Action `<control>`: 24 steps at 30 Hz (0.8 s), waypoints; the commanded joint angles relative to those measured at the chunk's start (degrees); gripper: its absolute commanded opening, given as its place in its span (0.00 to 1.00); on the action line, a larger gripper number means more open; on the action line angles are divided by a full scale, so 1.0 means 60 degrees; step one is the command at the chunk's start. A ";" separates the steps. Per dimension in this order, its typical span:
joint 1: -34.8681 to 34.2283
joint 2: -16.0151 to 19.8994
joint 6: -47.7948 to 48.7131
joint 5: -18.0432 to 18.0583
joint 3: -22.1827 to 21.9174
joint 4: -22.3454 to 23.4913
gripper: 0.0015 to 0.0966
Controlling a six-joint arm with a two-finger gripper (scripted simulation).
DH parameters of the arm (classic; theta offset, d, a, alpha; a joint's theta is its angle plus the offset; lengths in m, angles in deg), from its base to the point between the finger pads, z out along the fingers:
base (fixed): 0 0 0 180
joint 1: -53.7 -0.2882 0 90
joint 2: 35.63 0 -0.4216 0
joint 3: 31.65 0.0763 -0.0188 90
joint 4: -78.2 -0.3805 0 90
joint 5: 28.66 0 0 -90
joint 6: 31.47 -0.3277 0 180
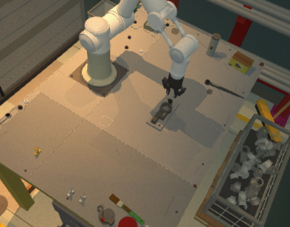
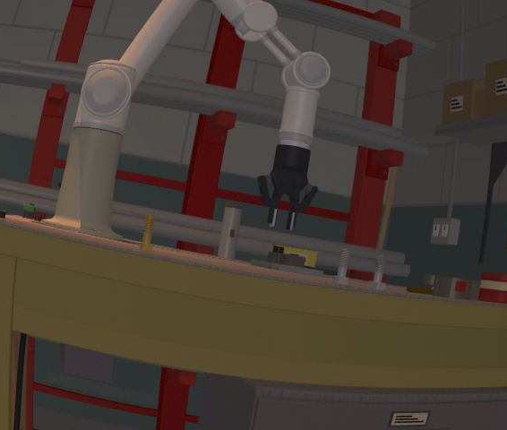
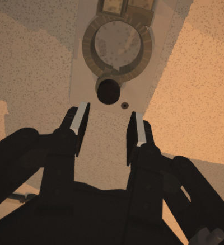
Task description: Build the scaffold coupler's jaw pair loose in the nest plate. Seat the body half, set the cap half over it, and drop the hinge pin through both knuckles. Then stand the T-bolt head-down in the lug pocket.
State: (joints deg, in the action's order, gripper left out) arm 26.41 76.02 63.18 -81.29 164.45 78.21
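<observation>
The nest plate (image 1: 162,115) (image 3: 121,53) lies mid-table, its far end cut off at the top of the wrist camera's picture. On it the body half and cap half form a closed ring (image 3: 117,47) (image 1: 165,108), with the dark hinge pin head (image 3: 108,91) standing in the knuckles at the near end. My gripper (image 1: 174,94) (image 2: 281,225) (image 3: 108,125) hangs above the pin end of the plate, open and empty. Two silver bolts (image 1: 76,195) (image 2: 360,270) stand near the table's front edge, and a brass bolt (image 1: 37,151) (image 2: 147,233) stands at the left.
A wire bin of white castings (image 1: 253,169) sits off the table's right side. A grey cylinder (image 1: 214,44) (image 2: 230,231) and a yellow box (image 1: 241,62) stand at the back. A red tin (image 2: 501,287) and small tools (image 1: 126,210) lie at the front edge.
</observation>
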 commanded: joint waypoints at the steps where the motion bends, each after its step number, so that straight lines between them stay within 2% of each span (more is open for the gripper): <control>1: -0.0001 -0.0148 0.0000 -0.0171 -0.0113 0.0000 0.40; 3: -0.0001 -0.0237 0.0000 -0.0315 -0.0171 0.0000 0.40; 15: -0.0001 -0.0229 0.0000 -0.0319 -0.0164 0.0000 0.40; 19: -0.0001 -0.0231 0.0000 -0.0320 -0.0166 0.0000 0.32; 24: -0.0001 -0.0232 0.0000 -0.0321 -0.0167 0.0000 0.32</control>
State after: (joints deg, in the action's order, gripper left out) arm 26.40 74.67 63.18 -83.22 163.50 78.20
